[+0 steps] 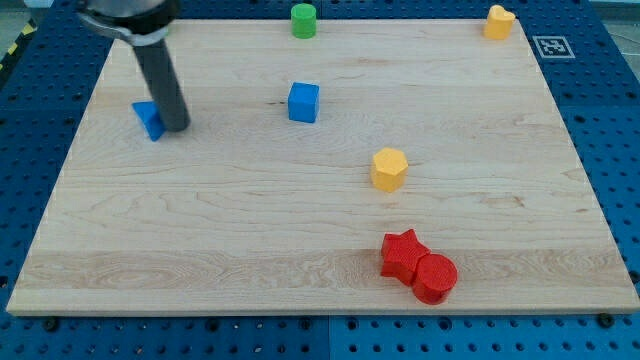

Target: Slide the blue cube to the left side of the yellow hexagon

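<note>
The blue cube (304, 102) sits on the wooden board (250, 220) in the upper middle. The yellow hexagon (390, 169) lies below it and to the view's right, well apart. My tip (178, 126) is far to the view's left of the cube, touching or just beside a second blue block (149, 119) whose shape is partly hidden by the rod. The rod comes down from the view's top left.
A green cylinder (303, 20) stands at the top edge. A yellow heart-like block (499, 21) is at the top right corner. A red star (402, 254) and a red cylinder (435, 278) touch each other near the bottom right.
</note>
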{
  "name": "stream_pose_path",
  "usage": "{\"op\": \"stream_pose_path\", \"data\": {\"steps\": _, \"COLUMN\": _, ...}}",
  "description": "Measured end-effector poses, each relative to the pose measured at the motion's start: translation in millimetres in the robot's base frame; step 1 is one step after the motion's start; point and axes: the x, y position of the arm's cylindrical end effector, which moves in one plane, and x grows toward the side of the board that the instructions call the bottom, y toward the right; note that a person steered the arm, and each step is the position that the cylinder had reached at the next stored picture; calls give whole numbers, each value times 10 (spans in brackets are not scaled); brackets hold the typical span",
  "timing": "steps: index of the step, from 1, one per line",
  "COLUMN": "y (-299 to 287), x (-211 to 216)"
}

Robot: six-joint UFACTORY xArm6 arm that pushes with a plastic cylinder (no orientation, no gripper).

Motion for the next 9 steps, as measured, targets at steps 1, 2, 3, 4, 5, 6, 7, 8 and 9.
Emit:
{"op": "stream_pose_path", "data": {"steps": 1, "y": -270, "x": -57}}
{"op": "stream_pose_path", "data": {"steps": 2, "y": -167, "x": -72}}
{"op": "stream_pose_path", "data": {"steps": 3, "y": 258, "x": -240}}
{"op": "stream_pose_path", "data": {"steps": 4, "y": 430, "x": -580}}
{"op": "stream_pose_path", "data": {"steps": 5, "y": 654, "x": -682}}
{"op": "stream_pose_path", "data": {"steps": 6, "y": 684, "x": -682}}
{"op": "stream_pose_path", "data": {"steps": 7, "y": 816, "x": -682}}
{"op": "stream_pose_path", "data": {"steps": 8, "y": 1372, "x": -689}}
{"op": "stream_pose_path", "data": {"steps": 9, "y": 1794, "x": -678}}
